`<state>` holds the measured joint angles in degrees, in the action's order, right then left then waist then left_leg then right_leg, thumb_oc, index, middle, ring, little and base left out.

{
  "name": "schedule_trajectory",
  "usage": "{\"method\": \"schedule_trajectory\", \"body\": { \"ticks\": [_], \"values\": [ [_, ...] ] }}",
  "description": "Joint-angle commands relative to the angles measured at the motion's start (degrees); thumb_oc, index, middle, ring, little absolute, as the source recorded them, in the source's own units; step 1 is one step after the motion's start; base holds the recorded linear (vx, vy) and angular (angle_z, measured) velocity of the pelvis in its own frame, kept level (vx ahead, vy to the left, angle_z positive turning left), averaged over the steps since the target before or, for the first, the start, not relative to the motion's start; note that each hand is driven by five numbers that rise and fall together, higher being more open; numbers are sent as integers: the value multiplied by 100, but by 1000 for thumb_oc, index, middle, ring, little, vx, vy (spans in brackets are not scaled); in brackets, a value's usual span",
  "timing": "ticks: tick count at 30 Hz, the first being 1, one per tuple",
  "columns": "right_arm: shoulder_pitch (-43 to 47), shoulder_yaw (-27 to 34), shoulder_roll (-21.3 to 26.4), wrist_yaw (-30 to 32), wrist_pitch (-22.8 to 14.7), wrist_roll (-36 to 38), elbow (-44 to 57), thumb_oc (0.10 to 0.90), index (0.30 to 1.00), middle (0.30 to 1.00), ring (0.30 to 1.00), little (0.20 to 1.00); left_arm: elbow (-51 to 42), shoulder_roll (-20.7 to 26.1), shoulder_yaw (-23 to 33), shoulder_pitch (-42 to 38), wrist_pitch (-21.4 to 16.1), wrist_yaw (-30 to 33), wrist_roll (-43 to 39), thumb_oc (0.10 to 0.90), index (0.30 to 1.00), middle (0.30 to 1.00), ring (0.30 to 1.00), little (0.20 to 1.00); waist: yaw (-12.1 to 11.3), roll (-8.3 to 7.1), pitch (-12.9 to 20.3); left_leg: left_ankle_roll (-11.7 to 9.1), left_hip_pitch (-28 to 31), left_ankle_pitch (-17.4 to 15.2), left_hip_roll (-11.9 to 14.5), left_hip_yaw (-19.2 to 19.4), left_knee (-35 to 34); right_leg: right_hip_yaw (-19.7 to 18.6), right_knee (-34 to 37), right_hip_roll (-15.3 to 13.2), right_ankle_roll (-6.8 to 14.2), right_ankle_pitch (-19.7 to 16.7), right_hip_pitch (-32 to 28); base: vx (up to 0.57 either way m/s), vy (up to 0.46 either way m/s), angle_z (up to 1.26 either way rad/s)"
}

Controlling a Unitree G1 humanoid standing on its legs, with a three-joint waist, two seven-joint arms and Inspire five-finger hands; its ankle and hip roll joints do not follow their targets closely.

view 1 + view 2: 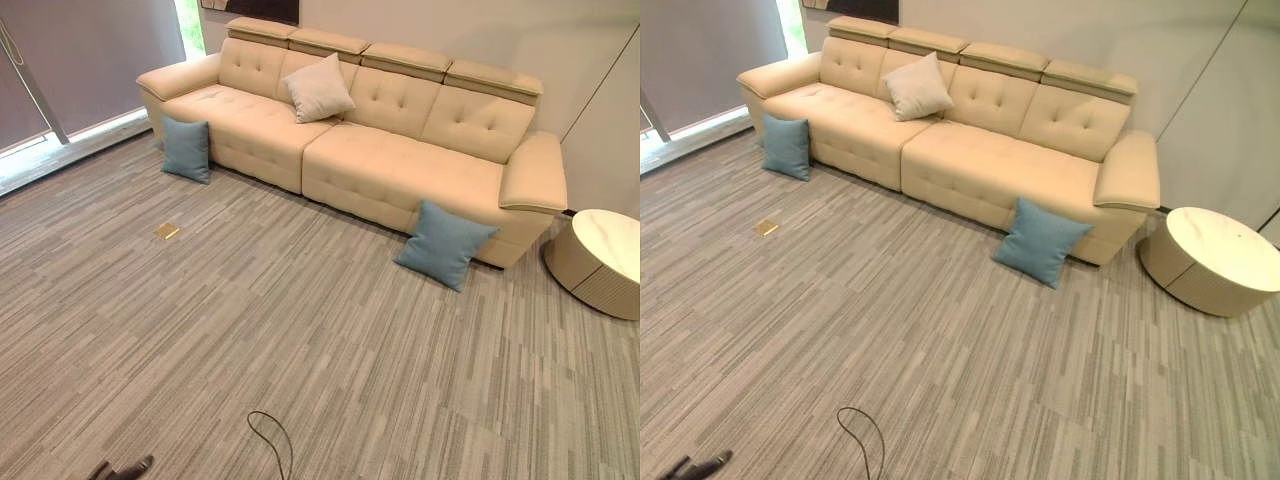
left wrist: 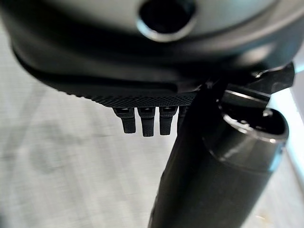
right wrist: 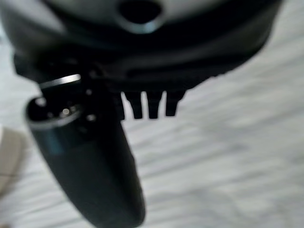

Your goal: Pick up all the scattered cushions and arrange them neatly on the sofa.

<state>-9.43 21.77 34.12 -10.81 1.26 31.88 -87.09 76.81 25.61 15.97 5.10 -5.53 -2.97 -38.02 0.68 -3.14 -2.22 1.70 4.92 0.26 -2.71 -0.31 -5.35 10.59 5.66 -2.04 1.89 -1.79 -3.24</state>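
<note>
Both my left hand and right hand hang slack-fingered and empty. 2 blue cushions lean against the sofa on the carpet; 1 beige cushion sits on it. Stooping low for floor cushions could tip my balance.
</note>
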Motion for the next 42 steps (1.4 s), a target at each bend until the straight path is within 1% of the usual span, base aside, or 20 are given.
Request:
{"method": "schedule_trajectory", "body": {
  "ticks": [1,9,11,13,14,15,18,20,22,24,25,26,29,30,32,33,34,36,39,42],
  "values": [
    [70,-343,59,220,-295,164,-245,800,900,900,900,900,433,182,7,-219,-281,283,910,800,900,900,900,900,-64,-9,-51,-305,-242,-164,15,-115,35,62,-66,-191,321,332,-266,9,-32,-17],
    [305,-488,-687,662,-441,907,36,800,900,900,900,900,-205,-580,-1078,-531,-312,220,874,800,900,900,900,900,150,35,-379,-342,-162,-371,358,121,297,-307,-1082,-151,127,732,232,101,-132,-18],
    [371,-559,-693,658,-433,888,89,800,900,900,900,900,-222,-600,-1179,-586,-284,199,869,800,900,900,900,900,161,0,-468,-397,-395,-548,387,194,978,-365,-1147,-151,60,842,242,99,-170,-2],
    [600,-852,-663,823,-480,504,228,800,900,900,900,900,-332,-575,-1500,-686,-289,366,1232,800,900,900,900,900,68,-56,-798,-501,-1336,-292,631,427,3292,-417,-1218,-115,-256,1132,-23,177,-268,-12],
    [605,-850,-664,824,-480,503,228,800,900,900,900,900,-332,-574,-1499,-692,-288,367,1234,800,900,900,900,900,78,-53,-782,-501,-1372,-279,630,416,3300,-406,-1209,-112,-257,1116,0,258,-217,-1],
    [673,-817,-346,944,-554,502,500,800,900,900,900,900,-495,-587,-1705,-724,-319,422,1476,800,900,900,900,900,-107,-86,-970,-465,-2270,-222,408,460,3731,-448,-1105,-142,-276,1233,-242,179,-111,14],
    [583,-849,-285,911,-574,416,771,800,900,900,900,900,-641,-615,-1825,-528,-379,438,1694,800,900,900,900,900,-333,-25,-954,-405,-2496,-233,218,433,2505,-550,-845,-178,-138,1301,-510,530,28,-24],
    [699,-1229,-562,1036,-589,51,800,800,900,900,900,900,-360,-632,-1953,-460,-416,618,1916,800,900,900,900,900,-783,-95,-865,-528,-3137,261,-204,-307,1227,-812,-471,-347,71,1254,-993,687,123,-72],
    [678,-1272,-689,1091,-609,-78,783,800,900,900,900,900,-148,-707,-1815,-371,-349,602,1839,800,900,900,900,900,-829,-84,-734,-460,-2847,337,-178,-456,843,-916,-575,-372,162,1318,-1167,595,148,-109],
    [816,-1199,-704,1416,-643,-39,1092,800,900,900,900,900,89,-651,-1368,-271,-263,950,1672,800,900,900,900,900,-940,-304,-487,-54,-2475,422,-528,-399,1083,-922,-1835,-843,591,141,-911,635,212,-76],
    [817,-1199,-704,1418,-642,-39,1094,800,900,900,900,900,90,-652,-1367,-273,-263,950,1671,800,900,900,900,900,-949,-294,-476,-53,-2488,430,-514,-395,1080,-935,-1830,-833,593,127,-893,617,263,-77],
    [912,-1277,-699,1341,-676,-35,1369,800,900,900,900,900,16,-602,-1319,-341,-282,942,1627,800,900,900,900,900,-787,-134,-606,206,-1819,143,-525,-407,1063,-900,-3656,-1196,681,-1037,-334,593,306,-72],
    [1062,-1502,-770,1318,-700,-279,1626,800,900,900,900,900,-115,-661,-1507,-458,-247,859,1760,800,900,900,900,900,-474,194,-720,362,-1009,-124,-398,-538,775,-698,-4778,-1288,485,-886,384,559,234,-14],
    [1158,-1594,-789,1359,-723,-477,1737,800,900,900,900,900,-201,-733,-1800,-725,-213,897,1996,800,900,900,900,900,-140,375,-786,350,-375,-361,-254,-583,569,-302,-4900,-1275,371,-293,975,667,183,14],
    [1160,-1593,-785,1359,-722,-478,1738,800,900,900,900,900,-201,-737,-1799,-728,-212,897,1996,800,900,900,900,900,-121,395,-783,346,-383,-351,-237,-604,565,-271,-4871,-1261,363,-311,962,517,-3,53],
    [1262,-1579,-673,1405,-780,-540,1889,800,900,900,900,900,-467,-774,-2110,-1003,-270,1025,2212,800,900,900,900,900,245,476,-892,194,347,-645,-92,-642,318,333,-3818,-988,333,194,1583,604,-79,64],
    [1262,-1579,-673,1405,-780,-540,1889,800,900,900,900,900,-467,-774,-2109,-1003,-270,1026,2212,800,900,900,900,900,251,482,-893,193,349,-644,-85,-648,316,343,-3806,-983,332,188,1573,1050,-235,59],
    [1073,-1485,-736,1634,-839,-540,1832,800,900,900,900,900,-1000,-790,-2435,-1195,-460,1318,2445,800,900,900,900,900,563,438,-942,-22,1050,-982,-3,-801,53,530,-1991,-734,569,-91,2015,789,-274,44],
    [946,-1307,-731,1683,-932,-193,1801,800,900,900,900,900,-1051,-777,-2516,-1288,-490,1429,2526,800,900,900,900,900,744,450,-929,-229,1462,-1038,134,-778,123,968,-1361,-543,711,-436,2335,616,-210,22],
    [793,-1086,-666,1873,-1022,21,1672,800,900,900,900,900,-800,-972,-2637,-1045,-423,1359,2708,800,900,900,900,900,828,458,-707,-444,1477,-772,306,-888,909,619,-1228,-224,307,-217,1897,610,-269,1]
  ]
}}
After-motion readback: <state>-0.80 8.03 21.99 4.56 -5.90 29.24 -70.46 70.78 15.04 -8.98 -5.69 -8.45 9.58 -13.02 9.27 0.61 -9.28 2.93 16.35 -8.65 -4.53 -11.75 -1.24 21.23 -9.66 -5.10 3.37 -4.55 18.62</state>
